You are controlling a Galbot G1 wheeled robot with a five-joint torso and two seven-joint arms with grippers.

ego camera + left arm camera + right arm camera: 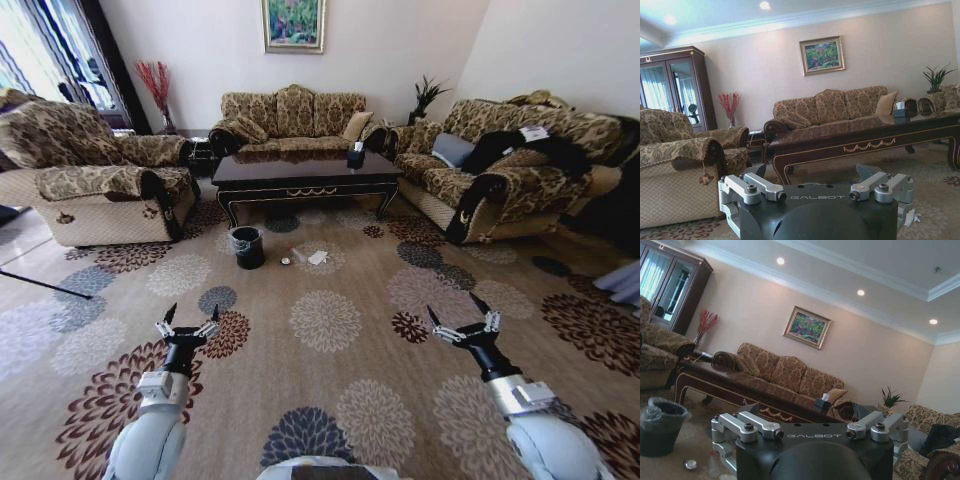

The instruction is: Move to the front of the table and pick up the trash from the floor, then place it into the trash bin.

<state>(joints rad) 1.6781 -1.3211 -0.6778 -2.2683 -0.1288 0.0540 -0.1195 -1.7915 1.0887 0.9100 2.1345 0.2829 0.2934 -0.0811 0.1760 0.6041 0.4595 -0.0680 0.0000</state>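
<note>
Left gripper (187, 326) and right gripper (461, 320) both hang above the floor (330, 380), fingers spread, holding nothing. Well ahead of them lies the trash (303, 258): crumpled white paper, a small silvery round piece, and what looks like a clear bottle. The trash bin (247, 247) stands just left of it. The table (305, 178) sits directly behind both.

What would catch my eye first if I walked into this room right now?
Probably the floor, a tan carpet covered in big flower medallions, with two open robot tools held high over it: the left tool and the right tool. Farther off stands the table, dark and glossy, among patterned sofas, and in front of it sit the trash bin and the trash.
</note>
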